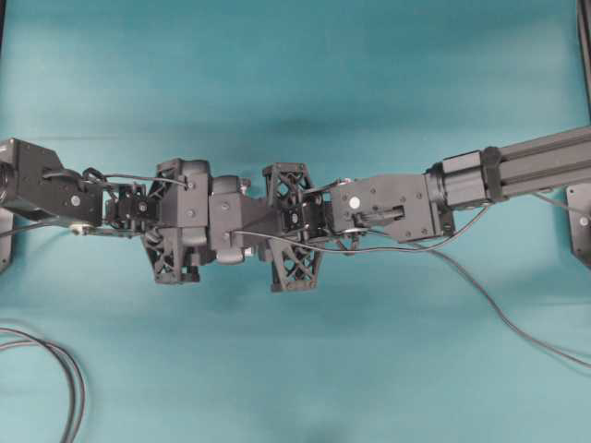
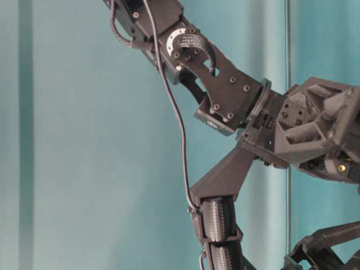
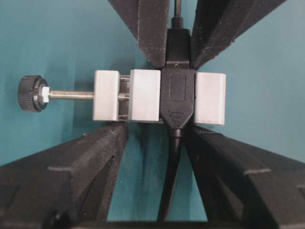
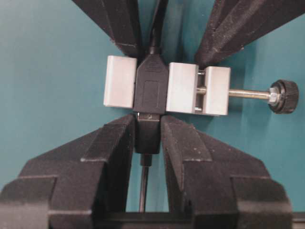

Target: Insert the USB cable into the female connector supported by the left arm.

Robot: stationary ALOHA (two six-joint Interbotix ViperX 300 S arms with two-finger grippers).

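Note:
The female connector [image 3: 145, 95] is a white block clamped round a black socket [image 3: 177, 93], with a screw and dark knob [image 3: 31, 93] sticking out sideways. My left gripper [image 3: 157, 129] is shut on the block's underside, and the socket's black cable runs down between its fingers. From the far side my right gripper [image 4: 148, 126] is shut on the USB cable's dark plug [image 4: 148, 136]. The plug butts into the socket [image 4: 150, 93], with only a sliver of metal showing at the joint. The USB cable [image 4: 143, 191] trails back between the right fingers. In the overhead view both grippers meet mid-table [image 1: 247, 224], hiding the connector.
Looping black cables [image 1: 65, 369] lie at the table's front left. Another cable [image 1: 517, 323] trails off from the right arm toward the right edge. In the table-level view a thin cable [image 2: 180, 129] hangs beside an arm's wrist. The tabletop is teal.

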